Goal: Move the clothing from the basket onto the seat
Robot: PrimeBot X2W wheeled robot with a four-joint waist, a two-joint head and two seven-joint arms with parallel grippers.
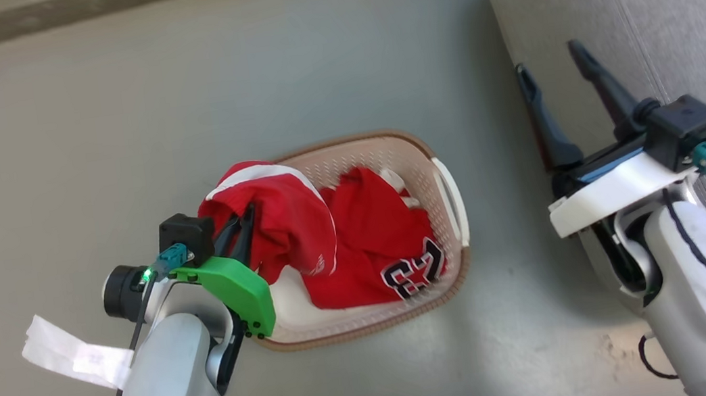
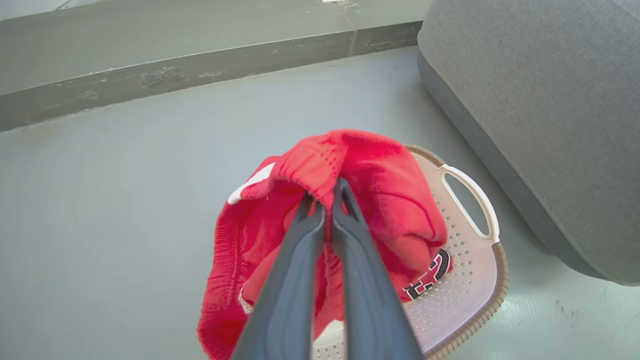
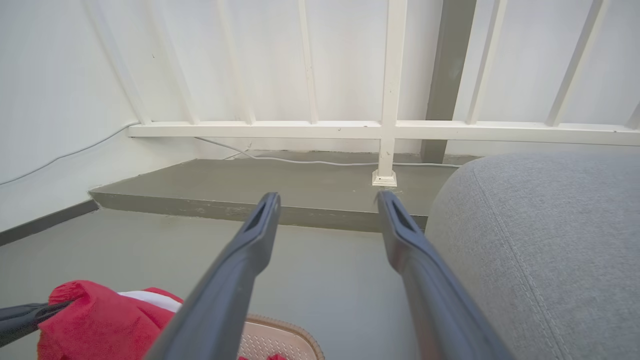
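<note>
The basket (image 1: pixel 377 328) sat on the floor (image 1: pixel 111 121) with one red garment in it and another held up over its left end, where the left gripper (image 1: pixel 244 213) stood; the seat (image 1: pixel 676 12) lay right of the basket, apart from it, and the right gripper (image 1: pixel 547 60) hung at the seat's left edge

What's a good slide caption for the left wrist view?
Left gripper shut on the red clothing, a fold raised over the basket beside the grey seat.
</note>
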